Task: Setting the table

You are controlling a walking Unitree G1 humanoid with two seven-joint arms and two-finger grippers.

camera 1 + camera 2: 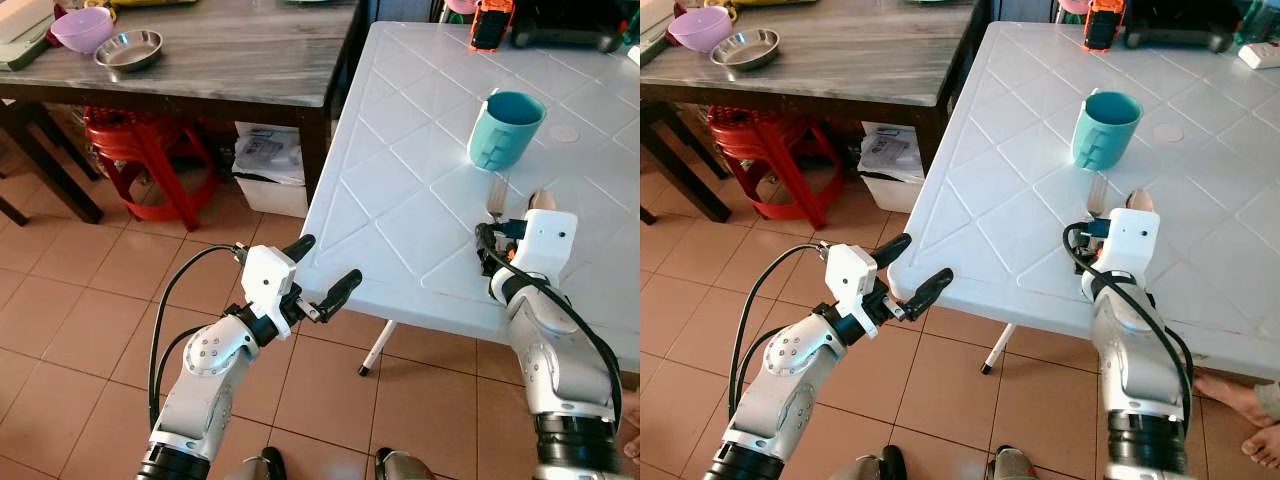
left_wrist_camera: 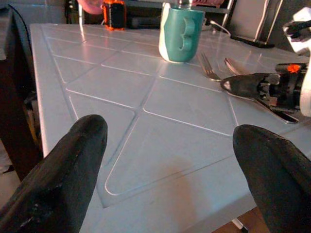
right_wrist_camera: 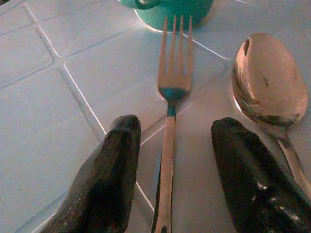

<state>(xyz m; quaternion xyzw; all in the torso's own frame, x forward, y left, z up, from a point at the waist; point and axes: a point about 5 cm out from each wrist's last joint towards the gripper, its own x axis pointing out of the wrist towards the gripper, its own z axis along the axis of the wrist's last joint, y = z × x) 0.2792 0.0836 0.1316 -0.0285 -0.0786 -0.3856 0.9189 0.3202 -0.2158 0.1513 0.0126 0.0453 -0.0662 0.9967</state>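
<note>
The right hand (image 3: pixel 170 179) rests low over the white worktop (image 1: pixel 400 200) with its fingers (image 3: pixel 104 179) spread apart, straddling the handle of a fork (image 3: pixel 171 92) without gripping it. A spoon (image 3: pixel 266 82) lies just beside the fork, and a teal mug (image 1: pixel 504 128) stands just beyond the fork's tines. The left hand (image 1: pixel 325 272) hovers released at the worktop's near corner, holding nothing.

Fork (image 3: pixel 167 121) & spoon (image 3: pixel 266 82) handles cut off by frame edge.
</note>
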